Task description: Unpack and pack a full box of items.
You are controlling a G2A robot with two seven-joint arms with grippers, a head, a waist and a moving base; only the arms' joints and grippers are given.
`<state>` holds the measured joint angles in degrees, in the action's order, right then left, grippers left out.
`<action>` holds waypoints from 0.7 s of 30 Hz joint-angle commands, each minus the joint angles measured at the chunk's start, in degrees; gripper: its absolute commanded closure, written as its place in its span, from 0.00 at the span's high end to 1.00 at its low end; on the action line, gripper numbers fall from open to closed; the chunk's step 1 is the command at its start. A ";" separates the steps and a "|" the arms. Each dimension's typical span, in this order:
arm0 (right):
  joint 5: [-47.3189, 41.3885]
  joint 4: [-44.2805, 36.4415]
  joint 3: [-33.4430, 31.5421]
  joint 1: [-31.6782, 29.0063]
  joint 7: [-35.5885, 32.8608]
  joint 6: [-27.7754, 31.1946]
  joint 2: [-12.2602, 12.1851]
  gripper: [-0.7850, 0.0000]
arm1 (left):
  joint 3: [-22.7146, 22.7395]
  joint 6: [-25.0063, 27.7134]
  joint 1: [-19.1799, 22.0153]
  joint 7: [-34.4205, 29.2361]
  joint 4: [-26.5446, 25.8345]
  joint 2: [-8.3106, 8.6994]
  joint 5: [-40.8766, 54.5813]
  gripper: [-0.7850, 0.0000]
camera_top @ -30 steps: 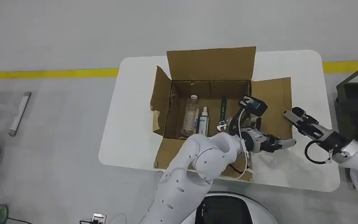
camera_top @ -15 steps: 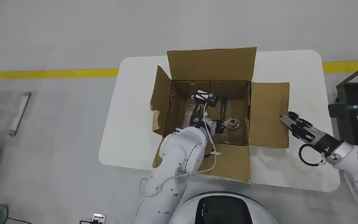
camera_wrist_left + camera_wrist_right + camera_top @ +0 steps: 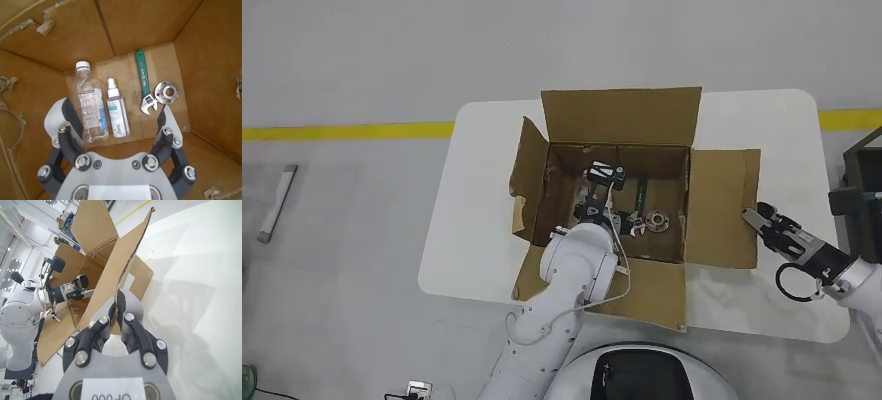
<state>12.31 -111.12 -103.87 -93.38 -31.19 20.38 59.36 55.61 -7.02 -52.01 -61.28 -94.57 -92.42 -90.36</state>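
Note:
The open cardboard box (image 3: 620, 115) stands on the white table (image 3: 477, 200). On its floor lie a clear plastic bottle (image 3: 90, 106), a spray bottle (image 3: 115, 111), a green-handled wrench (image 3: 144, 83) and a metal flange (image 3: 166, 92). My left gripper (image 3: 116, 108) hangs open inside the box, above the two bottles, holding nothing; it is seen side-on as the left gripper (image 3: 88, 292) in the right wrist view. My right gripper (image 3: 117, 300) is shut on the outer edge of the box's right flap (image 3: 722, 205), at the table's right side (image 3: 760, 218).
A dark bin (image 3: 862, 170) stands past the table's right edge. Bare table lies left of the box and beyond the right flap. The near flap (image 3: 652, 290) lies flat toward the robot. The box's walls close in around the left arm.
My left arm swung from over the right flap into the box and now hangs above the bottles. The right gripper shifted slightly toward the flap's edge.

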 commanded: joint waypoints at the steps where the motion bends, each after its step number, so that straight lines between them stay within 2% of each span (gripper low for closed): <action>1: -0.28 -0.17 -0.26 -0.20 0.20 0.03 0.00 0.00 | 0.00 0.00 0.00 0.00 0.00 0.00 0.00 1.00; 6: -1.22 -0.54 -2.70 -1.20 -0.18 0.82 -0.14 0.00 | 0.25 0.20 -0.21 1.22 -0.41 0.00 0.00 1.00; 13: -3.89 -0.81 -6.95 -2.42 -0.67 1.45 -0.34 0.00 | -1.38 -0.48 3.28 -2.10 -1.86 -1.01 0.86 1.00; 16: -4.88 -1.48 -8.09 -2.93 -1.04 1.55 -0.39 0.00 | -1.66 -1.97 5.19 -5.58 0.28 -1.49 0.54 1.00; 21: -4.87 -2.40 -8.91 -3.46 -1.14 1.74 -0.43 0.00 | -2.77 -3.84 8.84 -10.66 7.27 -2.47 -0.33 1.00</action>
<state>7.36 -113.45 -112.72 -96.77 -32.38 22.15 58.93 52.89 -10.28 -43.79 -71.55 -88.61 -94.72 -90.73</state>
